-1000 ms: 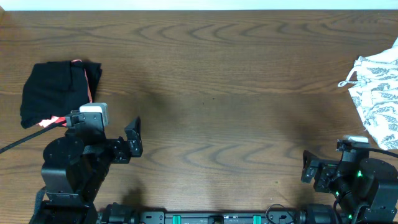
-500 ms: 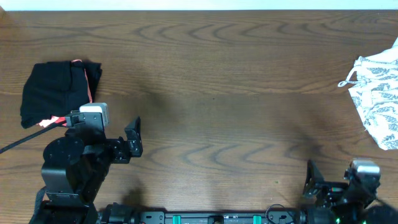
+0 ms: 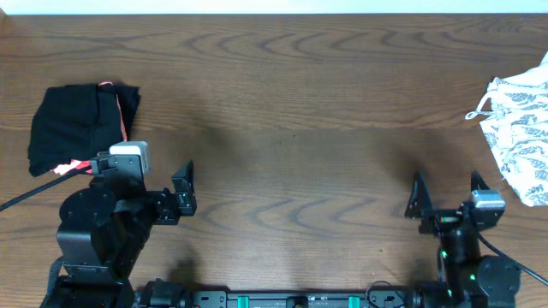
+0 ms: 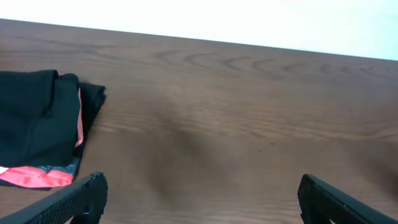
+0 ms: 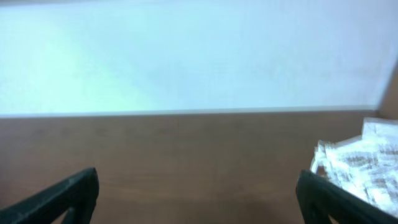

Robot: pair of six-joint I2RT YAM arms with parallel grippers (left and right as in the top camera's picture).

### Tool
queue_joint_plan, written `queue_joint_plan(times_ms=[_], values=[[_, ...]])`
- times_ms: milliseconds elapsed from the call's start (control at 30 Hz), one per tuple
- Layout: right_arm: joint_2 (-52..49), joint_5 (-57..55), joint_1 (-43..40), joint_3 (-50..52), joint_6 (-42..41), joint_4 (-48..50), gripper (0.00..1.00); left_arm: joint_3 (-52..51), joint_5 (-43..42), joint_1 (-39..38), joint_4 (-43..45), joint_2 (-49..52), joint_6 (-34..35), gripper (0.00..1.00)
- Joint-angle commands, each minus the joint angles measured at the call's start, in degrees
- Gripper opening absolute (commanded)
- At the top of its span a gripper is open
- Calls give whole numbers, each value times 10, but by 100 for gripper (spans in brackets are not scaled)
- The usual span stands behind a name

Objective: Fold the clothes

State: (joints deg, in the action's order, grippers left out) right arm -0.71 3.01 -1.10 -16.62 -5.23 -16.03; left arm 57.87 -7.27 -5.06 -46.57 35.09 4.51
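A folded black garment [image 3: 77,124] with coral-pink edging lies at the left of the table [image 3: 291,103], just beyond the left gripper [image 3: 183,190]; a crumpled white leaf-patterned garment [image 3: 518,137] lies at the right edge, near the right gripper [image 3: 446,185]. Both grippers gape wide, empty

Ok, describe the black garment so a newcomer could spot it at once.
On the brown wooden table, look to the left end. There lies the black garment, a compact bundle with coral-pink trim showing at its edge. The only other cloth, the white leaf-patterned garment at the right edge, is pale and printed.
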Motion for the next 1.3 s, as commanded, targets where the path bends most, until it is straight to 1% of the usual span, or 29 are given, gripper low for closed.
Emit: queue_joint_plan(times_ms=[0,100,167,233,267,300,367,1267], values=[[4,2,9,58,26,80,99,4,5,-2,-2,-2,5,98],[4,2,9,108,48,151,99,4,5,-2,-2,-2,5,98],[4,2,9,139,51,175,99,4,5,-2,-2,-2,5,98],[4,2,9,165,51,169,99,4,5,-2,-2,-2,5,98],[4,1,9,163,51,125,99,4,5,-2,-2,-2,5,98],[4,-2,9,163,51,117,99,4,5,-2,-2,-2,5,98],[4,0,10,163,51,129,99,4,5,-2,-2,-2,5,98],[4,0,10,163,51,120,99,4,5,-2,-2,-2,5,98]])
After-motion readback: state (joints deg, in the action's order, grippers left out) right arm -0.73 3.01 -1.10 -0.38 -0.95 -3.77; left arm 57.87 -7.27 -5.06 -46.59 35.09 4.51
